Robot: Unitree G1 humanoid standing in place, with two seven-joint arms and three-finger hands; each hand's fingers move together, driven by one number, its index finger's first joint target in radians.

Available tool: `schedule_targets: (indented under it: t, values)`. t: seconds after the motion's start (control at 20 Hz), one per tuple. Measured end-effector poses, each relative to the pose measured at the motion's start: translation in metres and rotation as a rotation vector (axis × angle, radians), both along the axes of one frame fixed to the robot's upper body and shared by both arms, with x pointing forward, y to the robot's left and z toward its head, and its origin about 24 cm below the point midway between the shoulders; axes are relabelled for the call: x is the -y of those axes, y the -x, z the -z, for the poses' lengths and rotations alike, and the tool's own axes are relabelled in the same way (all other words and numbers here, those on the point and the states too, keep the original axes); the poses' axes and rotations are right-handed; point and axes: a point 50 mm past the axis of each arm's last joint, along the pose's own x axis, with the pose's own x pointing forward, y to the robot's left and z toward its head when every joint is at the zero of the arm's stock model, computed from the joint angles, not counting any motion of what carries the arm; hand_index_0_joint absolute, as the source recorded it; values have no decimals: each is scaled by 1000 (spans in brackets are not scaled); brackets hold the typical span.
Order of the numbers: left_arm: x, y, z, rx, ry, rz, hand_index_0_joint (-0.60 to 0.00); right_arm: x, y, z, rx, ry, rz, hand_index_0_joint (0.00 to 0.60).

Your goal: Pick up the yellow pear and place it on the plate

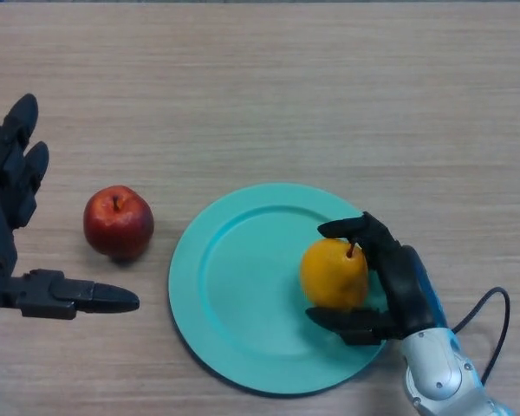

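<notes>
The yellow pear (333, 274) rests on the right part of the teal plate (234, 286), its stem pointing to the right. My right hand (402, 286) comes in from the lower right and is curled round the pear, with fingers above it and the thumb below it. My left hand (13, 225) is at the left edge with straight fingers and holds nothing.
A red apple (118, 223) stands on the wooden table (329, 104) just left of the plate, between the plate and my left hand.
</notes>
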Motion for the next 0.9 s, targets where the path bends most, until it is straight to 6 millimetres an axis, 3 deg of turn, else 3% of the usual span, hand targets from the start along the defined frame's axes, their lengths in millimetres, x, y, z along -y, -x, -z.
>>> schedule_targets:
  t: [0.05, 0.1, 0.15, 0.3, 0.5, 0.65, 0.9]
  values:
    - [0, 0, 0, 0, 0, 0, 0, -2, 0, -5, 16, -17, -10, 100]
    - [0, 0, 0, 1, 0, 0, 0, -3, 0, -9, 17, -62, -21, 0]
    - [0, 0, 0, 3, -1, -2, 0, -7, 1, -18, 16, -156, -49, 0]
    - [-1, 0, 0, 4, -1, -2, 0, -6, -1, -32, 21, -194, -59, 0]
    - [-1, 0, -1, 5, -1, -5, 0, 13, -4, -59, 59, -265, -39, 0]
    - [-1, 0, -1, 7, -1, -6, 0, 39, -2, -83, 111, -327, -15, 0]
    - [-2, 0, -1, 5, -1, -2, 0, 66, 14, -98, 88, -453, 4, 0]
